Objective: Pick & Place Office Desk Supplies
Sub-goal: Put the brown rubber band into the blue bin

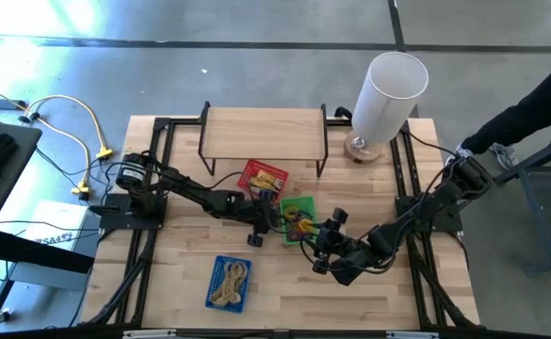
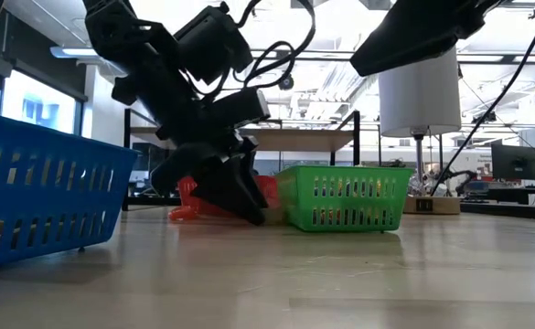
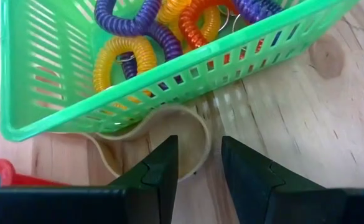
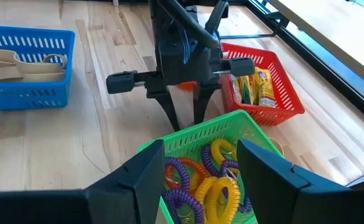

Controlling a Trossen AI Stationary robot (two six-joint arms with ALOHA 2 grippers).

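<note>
Office supplies sat sorted into three small baskets near the middle of the wooden counter [image 1: 369, 301]. Coiled purple, orange and yellow loops [image 3: 150, 25] filled the green basket [image 1: 297, 219]. Small yellow packets [image 4: 256, 87] lay in the red basket [image 1: 262, 179], at eleven o'clock from the green one. Pale tan bands [image 4: 14, 65] rested in the blue basket [image 1: 228, 282], at seven o'clock from it. One more tan band [image 3: 188, 134] lay on the counter, touching the green basket's outer wall. The left gripper [image 3: 197, 171] was tilted down over that band, its fingers parted on either side and not yet closed on it. The right gripper [image 4: 200, 171] hovered over the green basket from four o'clock, fingers apart and holding nothing. A tall white cylinder [image 1: 388, 94] stood at one o'clock.
</note>
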